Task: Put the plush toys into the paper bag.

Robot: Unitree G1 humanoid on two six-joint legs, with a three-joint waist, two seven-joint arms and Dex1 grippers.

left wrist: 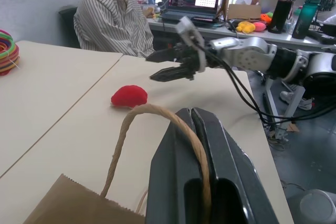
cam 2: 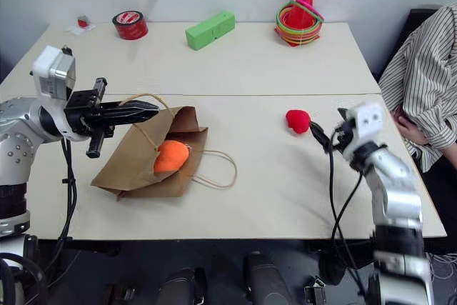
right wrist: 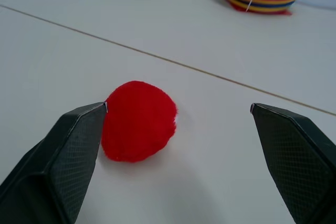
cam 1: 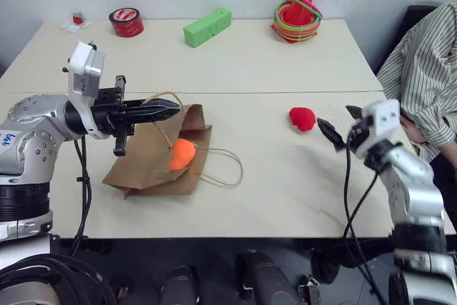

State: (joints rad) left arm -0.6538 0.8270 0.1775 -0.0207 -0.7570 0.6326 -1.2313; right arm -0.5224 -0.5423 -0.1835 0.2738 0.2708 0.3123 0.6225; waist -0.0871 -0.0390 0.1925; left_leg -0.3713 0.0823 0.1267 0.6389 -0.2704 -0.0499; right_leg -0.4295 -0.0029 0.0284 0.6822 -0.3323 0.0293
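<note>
Kraft paper bag [cam 1: 153,162] held up by its handle [left wrist: 157,124]
Left end effector [cam 1: 173,110] pinches the cord; orange plush toy [cam 1: 181,153] sits at the mouth; right end effector [right wrist: 178,124], spread wide, faces the red plush toy [right wrist: 137,120].

orange plush toy [cam 1: 181,153] in paper bag [cam 1: 146,166] mouth, red plush toy [cam 1: 302,118] apart

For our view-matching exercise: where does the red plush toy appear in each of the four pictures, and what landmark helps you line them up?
Left eye view: red toy right of centre on the table, near the right tool.
Right eye view: red toy right of centre.
Left wrist view: red toy on the table behind the bag handle.
Right wrist view: red toy centre, by one finger.
Shared landmark: the coloured rings, beyond the toy.
</note>
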